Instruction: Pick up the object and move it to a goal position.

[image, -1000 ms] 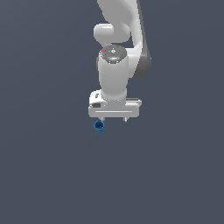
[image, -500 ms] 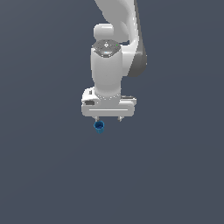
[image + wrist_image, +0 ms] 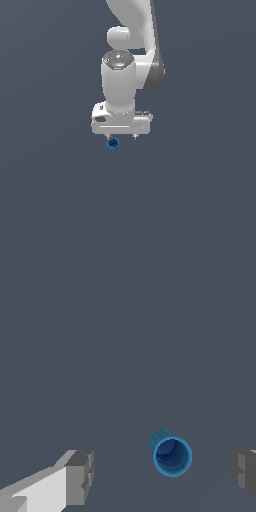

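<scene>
Spread wide, the jaws of the white gripper stand apart around the small blue cup, neither one touching it. From the wrist view, going left to right, one grey finger pad comes first, then a stretch of bare floor, then the cup with its dark hollow facing the camera, then a narrower gap and the second pad at the picture's edge. The cup sits closer to that second pad. All around the cup the grey floor runs open and unbroken. Against the frame from a second ago, the arm has shifted toward the exterior view's left and the cup has stayed in place, now just under the gripper.
</scene>
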`<action>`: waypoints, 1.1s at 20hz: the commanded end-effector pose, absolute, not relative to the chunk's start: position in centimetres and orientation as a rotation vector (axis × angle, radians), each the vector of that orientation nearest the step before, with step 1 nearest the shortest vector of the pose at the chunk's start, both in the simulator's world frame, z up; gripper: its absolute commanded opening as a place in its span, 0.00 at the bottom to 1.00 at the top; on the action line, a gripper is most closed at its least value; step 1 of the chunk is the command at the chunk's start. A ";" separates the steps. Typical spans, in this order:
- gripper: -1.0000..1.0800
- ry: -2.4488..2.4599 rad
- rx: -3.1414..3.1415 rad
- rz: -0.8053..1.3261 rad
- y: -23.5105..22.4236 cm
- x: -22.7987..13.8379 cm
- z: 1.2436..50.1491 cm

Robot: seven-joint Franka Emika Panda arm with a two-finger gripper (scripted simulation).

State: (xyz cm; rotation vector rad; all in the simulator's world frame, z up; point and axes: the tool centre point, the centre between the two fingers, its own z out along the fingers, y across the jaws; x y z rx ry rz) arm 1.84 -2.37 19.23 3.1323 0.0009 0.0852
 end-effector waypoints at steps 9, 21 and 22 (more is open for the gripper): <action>0.96 0.046 3.138 0.027 -5.7 -1.6 12.2; 0.96 0.065 3.141 -0.001 -7.1 -3.6 9.1; 0.96 0.065 3.141 -0.001 -7.1 -3.6 9.0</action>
